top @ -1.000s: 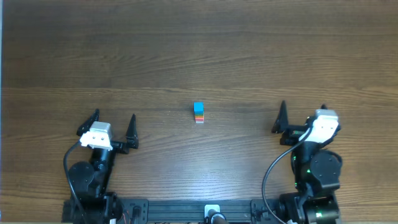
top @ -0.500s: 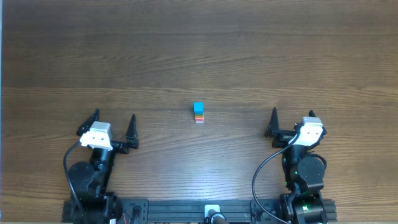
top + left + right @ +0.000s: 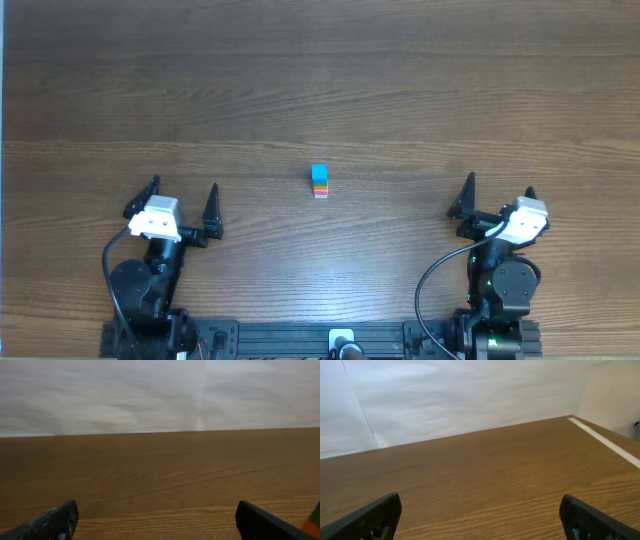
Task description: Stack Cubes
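Bench (image 3: 320,70) room is ample: the retreat should keep the left claw (image 3: 183,192) and right claw (image 3: 497,192), both gaping wide and empty, well apart from the cube stack (image 3: 320,181) (blue on top) standing mid-bench between them. Against the earlier frame, the right claw sits farther outward; the stack is unmoved.

From above, the cube stack (image 3: 319,181) is too small to count: blue on top, orange beneath, the lowest layer unclear. In the left wrist view only a coloured corner of it (image 3: 314,520) peeks past one finger (image 3: 260,524) of the left gripper (image 3: 156,512), cut off at the picture's edge.
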Controlling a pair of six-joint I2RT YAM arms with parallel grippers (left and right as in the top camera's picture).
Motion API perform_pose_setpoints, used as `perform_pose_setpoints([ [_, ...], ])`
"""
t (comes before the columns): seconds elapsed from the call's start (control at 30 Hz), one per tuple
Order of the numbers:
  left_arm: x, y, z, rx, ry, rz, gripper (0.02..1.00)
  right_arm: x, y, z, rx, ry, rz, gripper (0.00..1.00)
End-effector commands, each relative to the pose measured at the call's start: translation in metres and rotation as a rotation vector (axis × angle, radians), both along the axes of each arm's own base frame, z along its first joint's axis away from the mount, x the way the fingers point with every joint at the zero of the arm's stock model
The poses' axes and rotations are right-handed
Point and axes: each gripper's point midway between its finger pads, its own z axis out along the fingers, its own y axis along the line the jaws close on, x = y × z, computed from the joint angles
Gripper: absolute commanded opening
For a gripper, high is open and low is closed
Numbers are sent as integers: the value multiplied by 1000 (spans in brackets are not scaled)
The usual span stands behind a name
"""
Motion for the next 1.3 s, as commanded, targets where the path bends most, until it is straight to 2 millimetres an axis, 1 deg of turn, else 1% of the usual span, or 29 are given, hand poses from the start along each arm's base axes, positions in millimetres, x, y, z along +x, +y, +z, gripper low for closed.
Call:
perform_pose_setpoints([
  [0.03, 0, 0, -1, 15, -1, -1, 996, 0, 1, -2, 15, -3, 10, 991],
  [0.1, 0, 0, -1, 15, -2, -1, 1000, 0, 3, -1, 16, -7, 21, 991],
  [0.2, 0, 0, -1, 15, -2, -1, 998, 2, 13, 3, 13, -24, 79, 993],
  [0.37, 0, 0, -1, 15, -1, -1, 1000, 2, 13, 2, -5, -15, 79, 993],
  [0.57, 0, 0, -1, 15, -1, -1, 1000, 2, 13, -11, -47, 47, 84, 991],
  [0.67, 0, 0, -1, 15, -2, -1, 1000, 2, 18, -12, -93, 58, 117, 993],
  [1.3, 0, 0, -1, 15, -1, -1, 1000, 2, 17, -13, -102, 66, 107, 991],
])
